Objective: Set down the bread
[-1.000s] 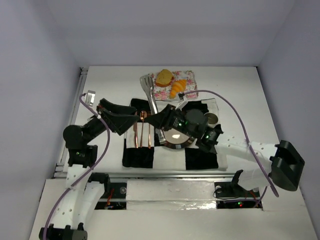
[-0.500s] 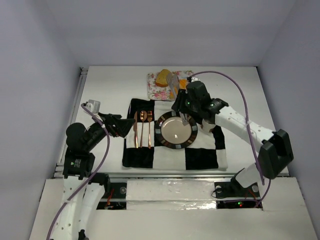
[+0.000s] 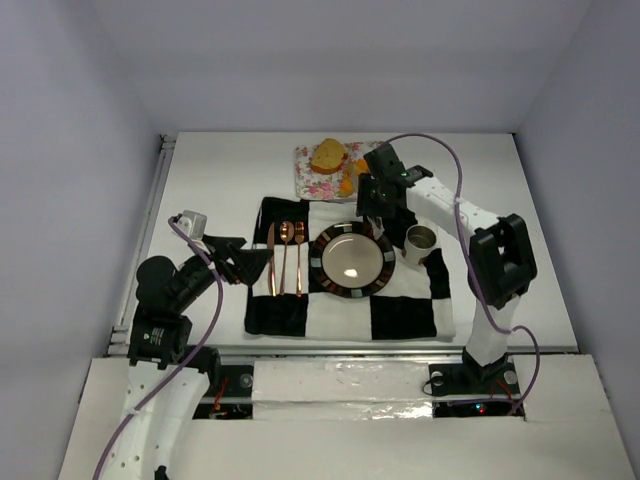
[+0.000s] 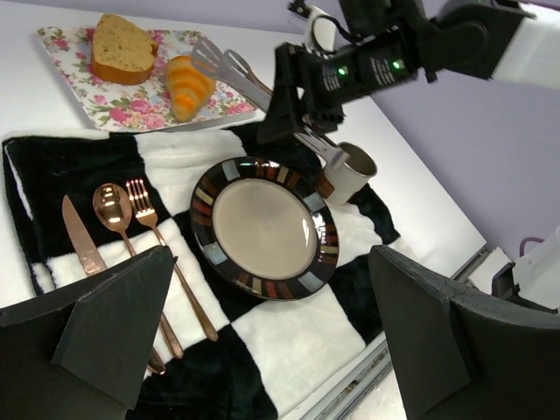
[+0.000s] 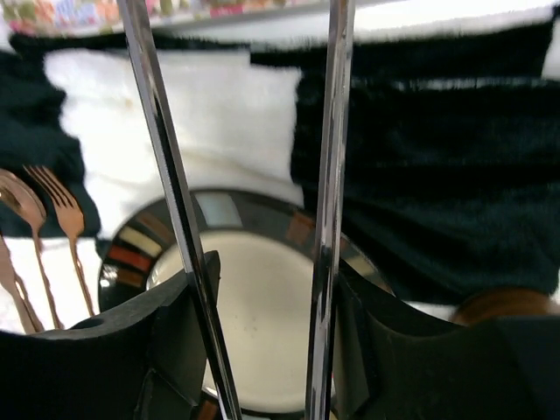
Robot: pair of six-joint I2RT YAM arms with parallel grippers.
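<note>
Right gripper (image 4: 293, 118) clamped on metal tongs (image 4: 229, 66), one tong arm against each finger. The tong heads reach ahead of it to just beside the croissant (image 4: 188, 86); contact cannot be told. The croissant lies on the floral tray (image 4: 66, 83), its long axis across the tray's short way, one tip toward the checked mat (image 4: 52, 175). The bread slice (image 4: 122, 51) lies beyond the croissant, farther from the tongs. Left gripper (image 4: 267, 302) spread wide, empty.
</note>
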